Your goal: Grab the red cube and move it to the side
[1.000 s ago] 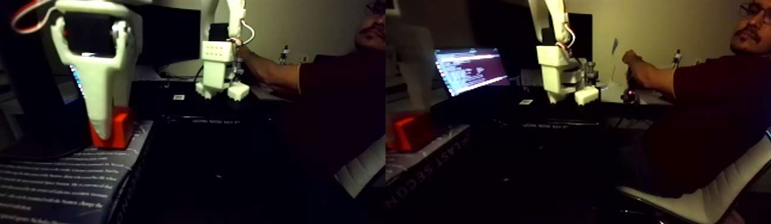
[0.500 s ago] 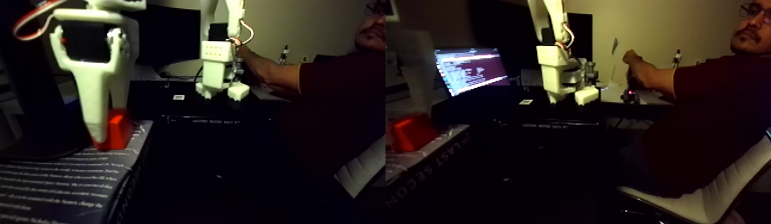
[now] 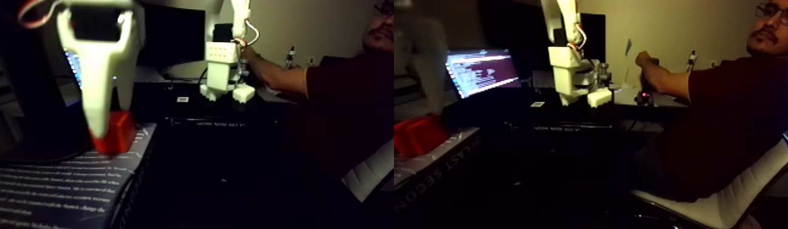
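In the fixed view, the white gripper point(image 3: 100, 125) hangs point-down, its tip against the cube point(image 3: 116, 135), which sits on a printed book point(image 3: 58, 183). Whether the jaws clamp it I cannot tell.

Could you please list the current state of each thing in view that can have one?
red cube: resting on the printed box, gripper at it.
gripper: lowered onto the cube; open or shut cannot be told.
laptop: lid open, screen lit.
printed box: lying flat, closed.
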Tool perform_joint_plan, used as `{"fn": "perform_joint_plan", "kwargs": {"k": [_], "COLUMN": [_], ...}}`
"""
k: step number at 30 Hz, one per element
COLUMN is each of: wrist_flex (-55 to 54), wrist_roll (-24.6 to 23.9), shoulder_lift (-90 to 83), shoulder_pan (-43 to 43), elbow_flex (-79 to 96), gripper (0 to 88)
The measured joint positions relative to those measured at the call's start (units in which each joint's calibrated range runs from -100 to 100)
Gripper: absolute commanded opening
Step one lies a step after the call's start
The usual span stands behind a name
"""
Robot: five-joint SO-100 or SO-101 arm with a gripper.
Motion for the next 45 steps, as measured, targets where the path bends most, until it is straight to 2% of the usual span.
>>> {"fn": "perform_joint_plan", "kwargs": {"k": [7, 11, 19, 21, 24, 25, 26, 31, 37, 45], "wrist_flex": [8.0, 9.96, 10.28, 10.44, 10.2, 9.55, 8.73, 2.61, -6.85, -7.75], "wrist_roll": [3.83, 3.57, -6.35, -8.76, -10.96, -11.54, -12.01, -16.41, -19.66, -24.7], "shoulder_lift": [-8.83, -14.64, -33.66, -39.97, -50.23, -53.51, -56.79, -70.93, -84.39, -97.43], "shoulder_pan": [0.0, -0.77, -14.21, -18.84, -25.87, -28.26, -30.58, -37.07, -37.84, -37.84], "elbow_flex": [-0.18, -0.27, 11.25, 16.15, 24.77, 27.86, 31.13, 47.82, 65.79, 76.13], "gripper": [30.0, 29.9, 29.0, 22.7, 2.2, 0.0, 2.2, 0.7, 0.7, 0.7]}}
